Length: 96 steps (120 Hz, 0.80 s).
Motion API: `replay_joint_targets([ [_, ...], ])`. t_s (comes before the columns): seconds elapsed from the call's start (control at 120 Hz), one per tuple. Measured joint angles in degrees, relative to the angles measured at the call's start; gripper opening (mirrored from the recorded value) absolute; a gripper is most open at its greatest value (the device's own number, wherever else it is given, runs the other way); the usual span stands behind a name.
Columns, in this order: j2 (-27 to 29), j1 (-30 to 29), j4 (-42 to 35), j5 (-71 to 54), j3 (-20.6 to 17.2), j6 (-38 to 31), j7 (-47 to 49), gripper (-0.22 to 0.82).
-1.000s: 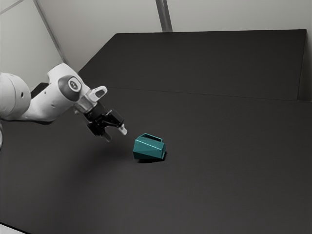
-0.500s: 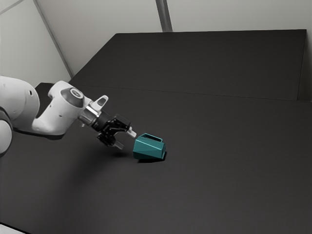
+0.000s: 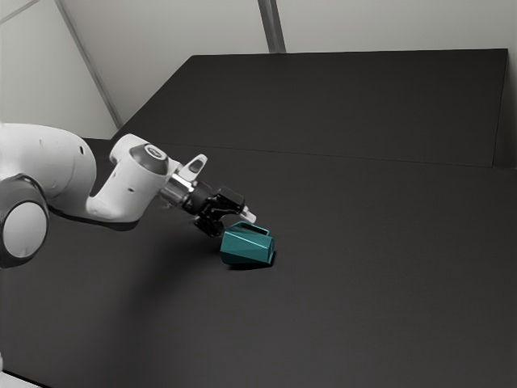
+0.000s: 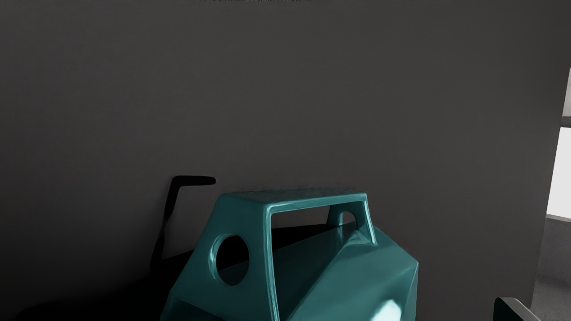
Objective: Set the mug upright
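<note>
Mug (image 3: 247,246) in teal, faceted all round, lies on its side just beside the gripper (image 3: 230,220), with its handle (image 4: 316,198) turned upward. It is not yet upright. Compared with the earlier frame, the gripper has moved toward the exterior view's right and closed most of the gap to the mug; one pale fingertip (image 3: 249,216) now appears right by the handle, where before it was short of the mug. The mug itself has kept its place and its pose on the dark surface (image 3: 363,275).

The gripper's fingers stand apart, open, and hold nothing. Whether either one touches the mug, I cannot tell. The wrist view has one fingertip (image 4: 511,310) well apart from the handle, off to one side of the mug. Close before the gripper, the handle's angular frame has a round hole (image 4: 233,260) through one end, and a thin bent shadow (image 4: 194,180) falls on the surface nearby. Back along the arm (image 3: 125,190) from the gripper, a round cap (image 3: 156,152) bears a pale mark, too small to read.
</note>
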State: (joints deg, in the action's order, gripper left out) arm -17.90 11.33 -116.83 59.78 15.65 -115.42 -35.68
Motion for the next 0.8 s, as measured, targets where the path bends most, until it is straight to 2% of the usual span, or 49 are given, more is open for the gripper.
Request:
replay_joint_targets([
  [0.108, -0.8, 0.5, 0.4, 1.5, 0.0, -0.1, -0.6, 0.43],
  [0.258, -1.0, 1.0, 0.3, 2.8, 0.1, -0.2, -1.2, 0.10],
  [0.35, -0.9, 1.1, 0.3, 3.0, 0.1, -0.3, -1.5, -0.01],
  [0.55, -0.4, 1.3, 0.2, 2.8, 0.1, -0.7, -1.4, -0.12],
  [0.8, 1.6, 1.4, 0.0, 2.0, 0.1, -0.4, -1.1, -0.15],
])
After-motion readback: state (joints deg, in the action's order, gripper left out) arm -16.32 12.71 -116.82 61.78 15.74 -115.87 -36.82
